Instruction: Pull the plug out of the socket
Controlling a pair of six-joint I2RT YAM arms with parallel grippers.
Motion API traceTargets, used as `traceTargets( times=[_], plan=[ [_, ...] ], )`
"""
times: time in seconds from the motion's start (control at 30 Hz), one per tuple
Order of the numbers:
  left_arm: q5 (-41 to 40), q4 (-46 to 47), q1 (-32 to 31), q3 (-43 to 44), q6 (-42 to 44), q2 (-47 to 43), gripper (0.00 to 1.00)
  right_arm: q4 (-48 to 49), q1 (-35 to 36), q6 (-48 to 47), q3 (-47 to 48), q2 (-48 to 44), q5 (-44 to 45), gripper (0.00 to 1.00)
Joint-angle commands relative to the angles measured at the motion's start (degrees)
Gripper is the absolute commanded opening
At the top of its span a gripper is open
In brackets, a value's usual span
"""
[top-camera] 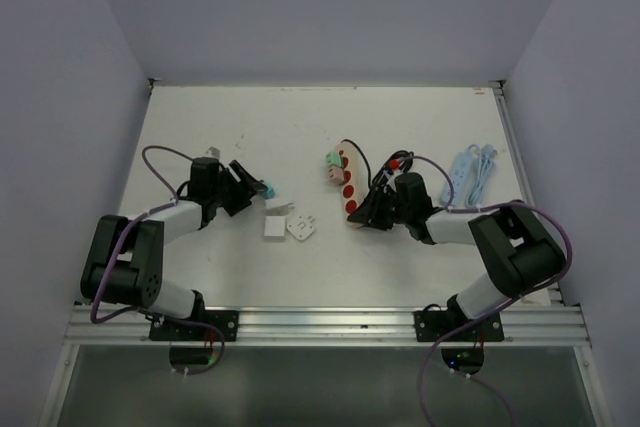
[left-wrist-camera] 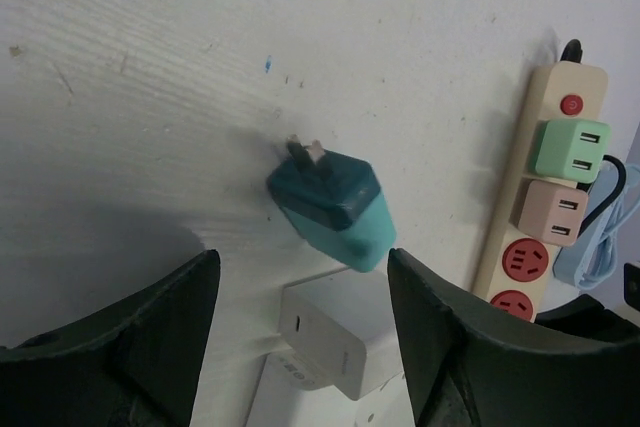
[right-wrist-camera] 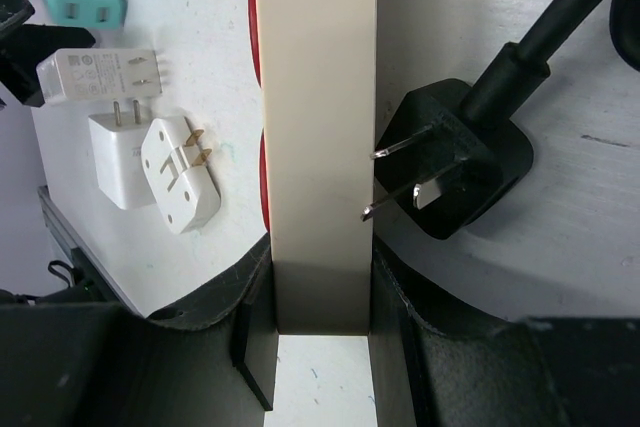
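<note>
Left wrist view shows the teal plug (left-wrist-camera: 335,209) lying loose on the table (left-wrist-camera: 150,67), clear of the power strip (left-wrist-camera: 570,82), between the spread jaws of the left gripper (left-wrist-camera: 300,292), which do not touch it. Right wrist view shows the right gripper (right-wrist-camera: 320,282) clamped on the strip's end, with a black plug (right-wrist-camera: 455,162) just beside it.

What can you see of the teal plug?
The teal plug is a plastic-looking block, dark teal at the pronged end, lighter below. Two metal prongs point away from the wrist camera. It appears to sit tilted on the white table, free of the power strip, inside the open left tool, untouched by it. Contact with the white charger is unclear.
</note>
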Motion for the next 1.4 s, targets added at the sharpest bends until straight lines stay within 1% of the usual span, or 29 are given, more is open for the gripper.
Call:
traceTargets(
  times=[0.0,0.07,0.3,0.37,0.47,0.53,0.57,0.67,0.7,0.8,0.93,1.1,1.13,1.2,1.37],
  plan=[
    [0.14,4.30,1.05,-1.96,-0.17,-0.37,0.72,-17.08,-0.60,-3.74,-3.79,1.94,6.46,0.00],
    [-0.13,3.95,1.49,-2.67,0.18,-1.17,0.75,-17.43,-0.60,-3.74,-3.79,1.59,6.46,0.00],
    [-1.44,0.08,2.46,-3.90,1.85,-7.22,0.76,-17.78,-0.43,-4.00,-3.97,1.15,6.20,0.00],
    [-1.01,-1.75,2.46,-3.64,2.46,-10.03,0.80,-18.22,-0.17,-4.09,-3.97,1.24,6.02,0.00],
    [-0.31,-5.27,2.37,-1.80,2.82,-14.51,0.90,-18.66,0.45,-4.26,-3.62,1.24,5.67,0.00],
    [0.57,-7.55,1.84,-1.18,2.38,-16.72,0.91,-19.01,0.98,-4.35,-3.44,1.15,5.67,0.00],
    [0.49,-8.44,1.41,-0.74,1.94,-18.38,0.92,-19.01,1.41,-4.35,-3.35,1.06,5.59,0.00],
    [-2.23,-12.75,-3.24,2.67,1.24,-20.24,0.93,-19.10,1.77,-4.53,-3.18,1.15,4.62,0.00],
    [-4.32,-13.36,-6.74,3.47,0.98,-20.33,0.93,-19.19,1.86,-4.70,-3.18,1.15,4.01,0.00],
    [-5.40,-13.72,-12.20,6.02,-0.61,-19.10,0.93,-19.80,2.21,-5.23,-2.91,0.80,3.30,0.00],
    [-5.66,-10.75,-16.61,8.05,-3.06,-15.68,0.92,-22.60,2.38,-6.90,-2.65,0.18,1.63,0.00],
    [-8.12,-9.76,-23.89,12.79,-5.26,-7.42,0.90,-23.67,2.65,-7.69,-3.88,-2.01,0.22,0.00],
    [-8.47,-9.68,-24.78,13.58,-5.88,-4.89,0.90,-23.67,2.65,-7.87,-4.40,-2.28,0.05,0.00],
    [-9.35,-7.48,-26.80,16.13,-6.23,-2.50,0.88,-23.58,2.65,-7.96,-4.84,-2.89,-0.48,0.00],
    [-11.29,-7.13,-28.92,22.10,-6.94,5.58,0.84,-23.06,2.65,-8.13,-5.90,-4.12,-1.36,0.00]
  ],
)
